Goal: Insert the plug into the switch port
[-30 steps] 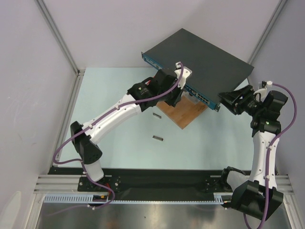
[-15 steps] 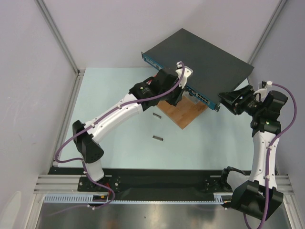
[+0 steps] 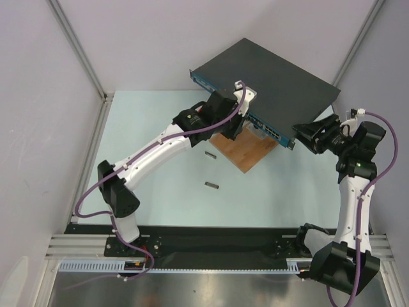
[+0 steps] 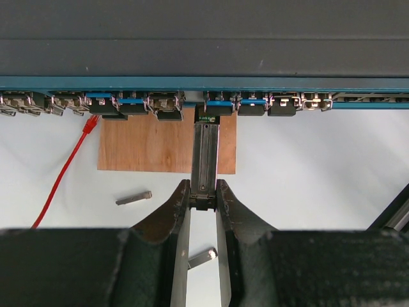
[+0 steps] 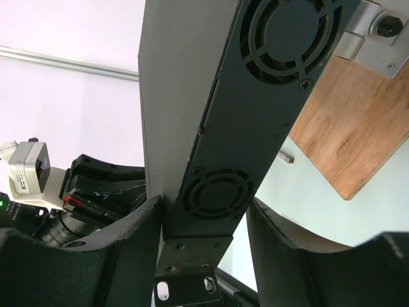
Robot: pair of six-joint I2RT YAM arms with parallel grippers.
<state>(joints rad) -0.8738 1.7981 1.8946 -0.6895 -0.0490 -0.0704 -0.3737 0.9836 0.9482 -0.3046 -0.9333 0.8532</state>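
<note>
The left gripper clenches the plug, a slim metal bar, by its rear end, with both fingers pressed against its sides in the left wrist view. The plug points to 12 o'clock from the fingertips. Its front end meets the row of sockets on the blue front face of the switch; how far it sits inside the socket cannot be told. Seen from above, the switch is held up at 1 o'clock, well above the pale table, set at an angle, with its blue face turned toward 7 o'clock. Part of a wooden board shows from under that face. The right gripper grasps the switch at its 4 o'clock end, one finger on either broad side of the narrow panel with its two round fan grilles. In the left wrist view a red cable has its end just under a socket at 10 o'clock from the plug and trails toward 7 o'clock. A small metal piece lies just beside the board's 8 o'clock edge. A second metal piece lies at 6 o'clock from the first, and both are apart from the grippers.
</note>
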